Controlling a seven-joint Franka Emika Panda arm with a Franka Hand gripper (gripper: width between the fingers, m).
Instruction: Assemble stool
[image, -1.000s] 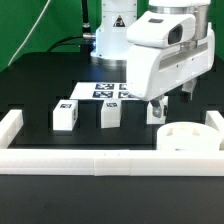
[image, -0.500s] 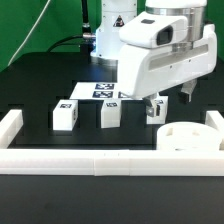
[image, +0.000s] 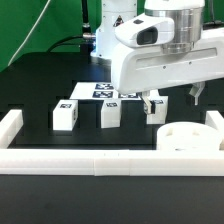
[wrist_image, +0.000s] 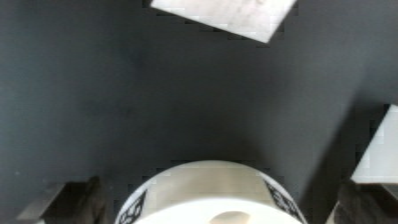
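Three short white legs with black-and-white tags stand in a row on the black table: one at the exterior view's left (image: 66, 114), one in the middle (image: 110, 113), one on the right (image: 155, 112). The round white seat (image: 186, 136) lies to the right of them, near the front rail. My gripper (image: 170, 98) hangs over the seat, its jaws open and empty. In the wrist view the gripper (wrist_image: 217, 206) has the round seat between its dark fingers (wrist_image: 79, 200), with a gap on each side.
The marker board (image: 104, 90) lies behind the legs; a leg's corner shows in the wrist view (wrist_image: 224, 14). A long white border rail (image: 90, 161) runs along the front, with raised ends at the left (image: 12, 124) and right. A white edge (wrist_image: 379, 150) shows beside the gripper.
The hand has turned almost in place. Its fingers stay over the seat. The legs and seat have not moved.
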